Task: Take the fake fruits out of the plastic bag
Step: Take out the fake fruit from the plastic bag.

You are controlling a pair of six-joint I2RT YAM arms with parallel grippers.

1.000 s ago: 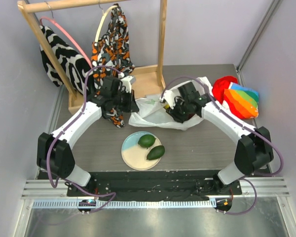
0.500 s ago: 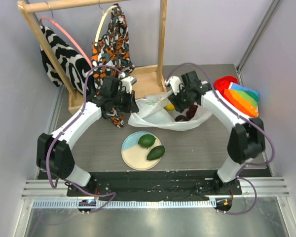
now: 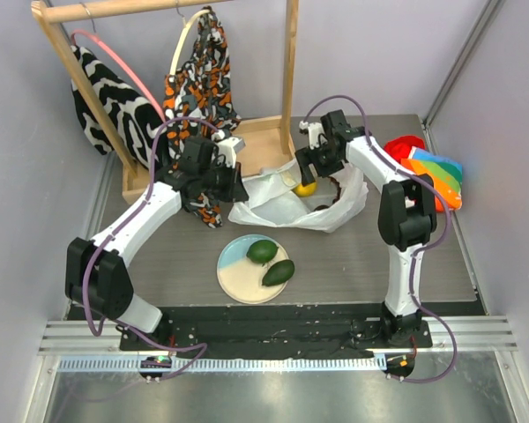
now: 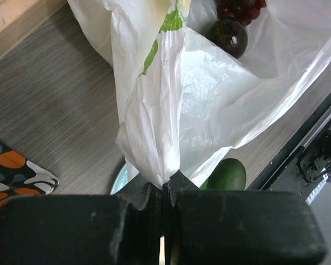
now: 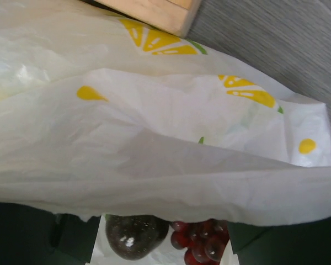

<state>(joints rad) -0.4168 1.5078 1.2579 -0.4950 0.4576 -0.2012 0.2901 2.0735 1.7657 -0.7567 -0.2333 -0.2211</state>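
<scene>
Plainly, the plastic bag (image 4: 154, 110) is thin, crinkly film: nearly weightless, limp and slippery. It will likely sag or slide unless gathered, so the place to take it is a bunched rim or handle loop, not a flat wall. The left tool (image 4: 164, 190) does just that, its jaws pressed together on a pleat of film that rises straight ahead of its tips, with its arm reaching forward and inward. Beyond that pleat, deeper in the bag, lie a dark avocado (image 4: 228, 36) and a grape bunch (image 4: 240, 8). Both look hard, smooth and light. I judge the avocado best taken across its narrow width, since a rounded skin may squirt from the pads. The right tool (image 3: 316, 169) hangs over the bag's far side, arm stretched out and wrist bent down. Its jaws are spread, a sheet of film lies across them and those two fruits sit directly beneath. A lemon (image 3: 305, 187) sits just beside it. Two green avocados (image 3: 262, 251) rest on the plate (image 3: 234, 280) on the counter (image 3: 159, 264), below the left tool.
</scene>
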